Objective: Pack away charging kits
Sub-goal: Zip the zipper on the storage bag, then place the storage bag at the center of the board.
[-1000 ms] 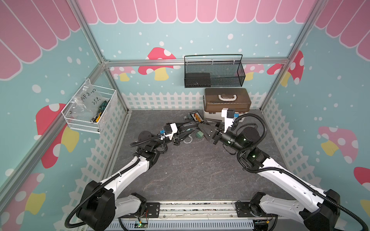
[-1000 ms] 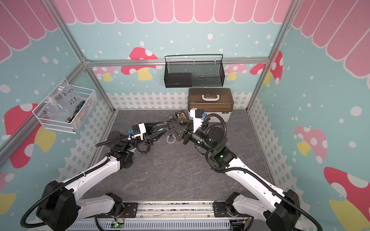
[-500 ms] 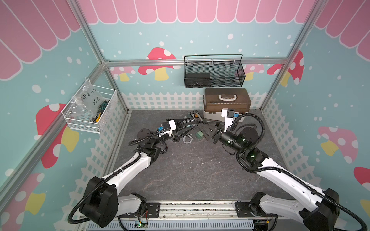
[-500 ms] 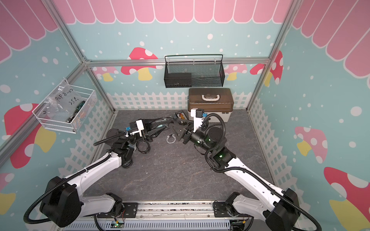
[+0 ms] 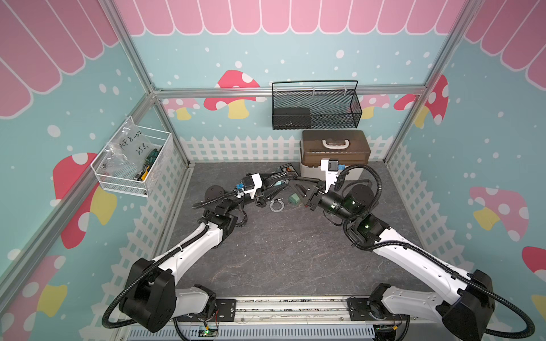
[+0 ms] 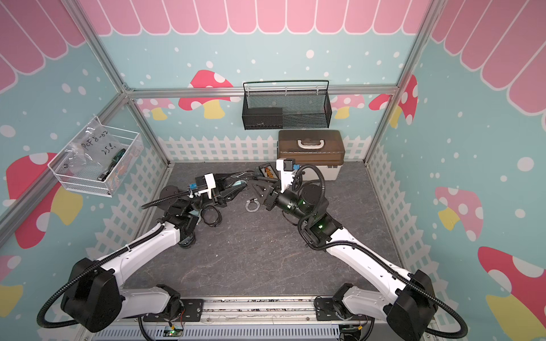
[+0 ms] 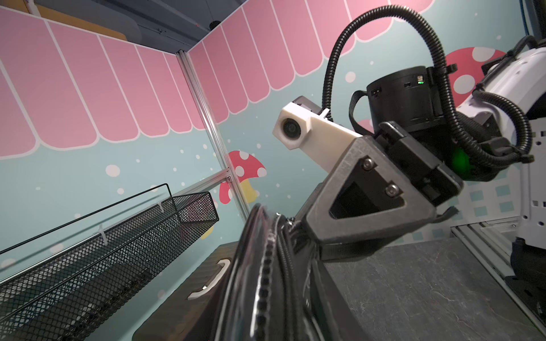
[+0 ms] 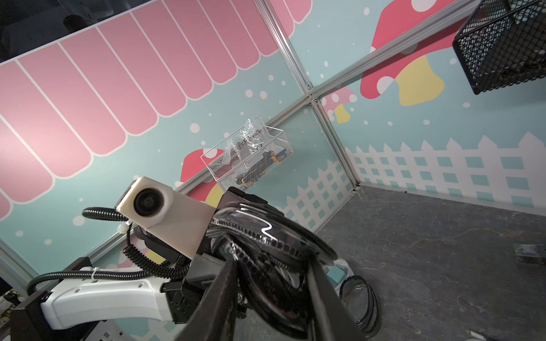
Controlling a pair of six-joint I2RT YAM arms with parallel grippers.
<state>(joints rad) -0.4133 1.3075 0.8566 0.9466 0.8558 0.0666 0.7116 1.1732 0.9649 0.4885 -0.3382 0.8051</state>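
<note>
1. A clear zip pouch [image 7: 266, 280] is being held between both arms, over the back of the table [image 5: 280, 259].
2. The left gripper [image 5: 274, 187] is clamped narrow on one side of it. The right gripper [image 5: 296, 183] is closed on the zipper rim opposite.
3. A teal adapter [image 5: 294, 199] and a white cable coil [image 5: 276, 205] are left lying on the table near the grippers. A black coil [image 6: 211, 217] is seen beside the left arm.
4. The pouch is judged soft, slick and floppy, best pinched at its stiffer zipper band. The adapter is judged light and rigid, to be taken across flat faces. The coils are judged springy, to be taken across the bundle.
5. Against a second ago, the right jaws have been drawn in from a wider gap, while the adapter and white coil are unmoved.
</note>
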